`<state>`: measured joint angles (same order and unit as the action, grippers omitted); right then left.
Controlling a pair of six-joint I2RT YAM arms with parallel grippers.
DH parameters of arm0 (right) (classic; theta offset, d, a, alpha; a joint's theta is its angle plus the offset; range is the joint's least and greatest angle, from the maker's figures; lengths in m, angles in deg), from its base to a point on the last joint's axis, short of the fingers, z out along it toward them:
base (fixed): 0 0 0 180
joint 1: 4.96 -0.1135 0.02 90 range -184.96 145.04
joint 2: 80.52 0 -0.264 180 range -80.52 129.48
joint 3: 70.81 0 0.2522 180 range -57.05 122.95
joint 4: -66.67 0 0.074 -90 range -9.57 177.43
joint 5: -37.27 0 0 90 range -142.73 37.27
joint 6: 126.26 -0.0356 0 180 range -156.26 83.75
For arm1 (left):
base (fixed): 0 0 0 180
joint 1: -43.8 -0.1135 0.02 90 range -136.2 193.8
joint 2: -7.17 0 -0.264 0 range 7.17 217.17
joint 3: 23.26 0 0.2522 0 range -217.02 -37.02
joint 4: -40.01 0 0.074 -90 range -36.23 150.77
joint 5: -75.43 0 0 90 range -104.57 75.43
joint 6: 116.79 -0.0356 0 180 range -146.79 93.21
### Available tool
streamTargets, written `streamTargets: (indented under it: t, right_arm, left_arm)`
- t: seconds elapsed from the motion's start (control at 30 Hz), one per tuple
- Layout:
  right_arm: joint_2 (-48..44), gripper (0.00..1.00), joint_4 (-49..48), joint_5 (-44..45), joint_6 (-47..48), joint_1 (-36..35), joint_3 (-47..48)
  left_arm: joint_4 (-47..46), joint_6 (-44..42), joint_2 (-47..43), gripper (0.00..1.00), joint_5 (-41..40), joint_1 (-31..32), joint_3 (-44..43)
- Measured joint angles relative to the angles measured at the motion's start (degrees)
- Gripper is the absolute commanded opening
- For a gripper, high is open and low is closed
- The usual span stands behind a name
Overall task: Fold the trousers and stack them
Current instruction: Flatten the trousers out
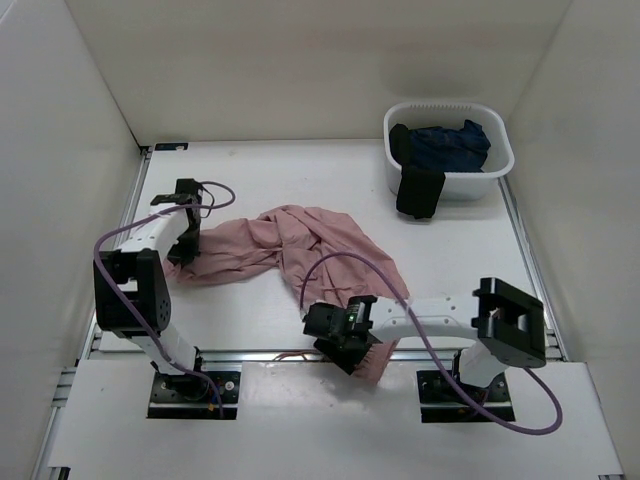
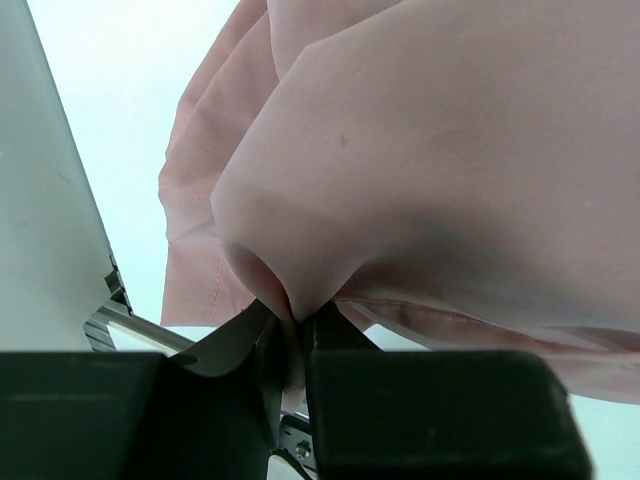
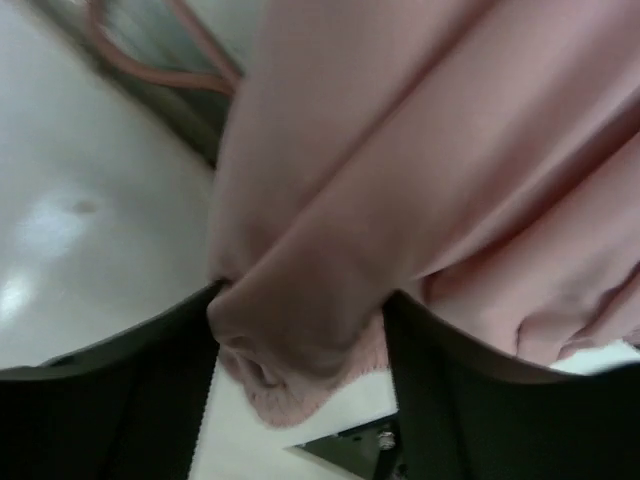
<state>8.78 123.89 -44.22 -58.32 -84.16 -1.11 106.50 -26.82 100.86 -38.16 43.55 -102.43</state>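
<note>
Trousers (image 1: 300, 235) lie crumpled across middle of counter (image 1: 450, 260), between arms. Left gripper (image 2: 297, 330) pinched tight on fold at left end; right gripper (image 3: 300, 350) closing around bunched fabric at near edge.

White walls (image 1: 300, 60) enclose a white table (image 1: 250, 312) (metal rails (image 1: 527, 260) along its sides); the light is soft and even.

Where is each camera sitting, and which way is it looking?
Top external: high behind the arms, looking down at the table, trousers and a white basket; left arm and right arm show.
Left wrist: on the left arm, looking along the left gripper, shut on pink cloth; its dark fingers show.
Right wrist: on the right arm, looking along the right gripper, closing around a cloth fold; its fingers show.
Shared: all see the trousers.
</note>
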Motion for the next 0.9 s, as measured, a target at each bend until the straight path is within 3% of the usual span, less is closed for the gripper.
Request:
streamTargets:
  t: [0.03, 0.1, 0.13, 0.3, 0.57, 0.6, 0.63, 0.77, 0.9]
  right_arm:
    - [1.03, 0.25, -0.46, 0.04, -0.68, 0.13, -0.9]
    - [2.75, 0.04, -0.48, 0.15, -2.12, 1.31, -1.77]
    - [3.13, 0.0, -0.42, 0.33, -2.8, 2.21, -1.77]
    - [4.5, 0.0, 4.22, 5.31, -4.72, 11.96, 0.28]
    - [-0.46, 0.0, 17.53, 25.31, -6.49, 37.44, 15.69]
    - [-2.08, 0.0, 17.68, 26.53, -6.67, 39.28, 15.98]
    - [-4.37, 0.0, 18.47, 27.8, -6.99, 41.07, 15.8]
    - [-8.07, 0.0, 24.35, 31.01, -8.44, 44.26, 12.37]
    - [-9.79, 0.0, 27.56, 31.52, -9.57, 46.62, 9.2]
  left_arm:
    - [0.09, 0.0, 0.61, 0.23, 0.0, 0.0, -0.57]
    - [0.15, 0.0, 0.87, 0.18, -0.07, -0.02, -0.87]
    - [0.48, 0.0, 0.92, 0.15, -0.13, -0.2, -1.14]
    - [1.09, -0.13, 1.31, 0.14, -0.35, -3.06, -5.4]
    - [-2.64, -0.04, 0.83, 0.15, -1.16, -16.52, -13.07]
    - [-2.56, 0.04, 0.13, 0.19, -0.57, -17.94, -12.61]
    - [-2.93, 0.04, -0.96, 0.31, 0.09, -18.45, -11.23]
    - [-3.85, -0.26, -8.68, 0.61, 0.5, -18.56, 1.46]
    - [0.63, -0.15, -10.93, 0.71, 2.95, -19.67, 8.92]
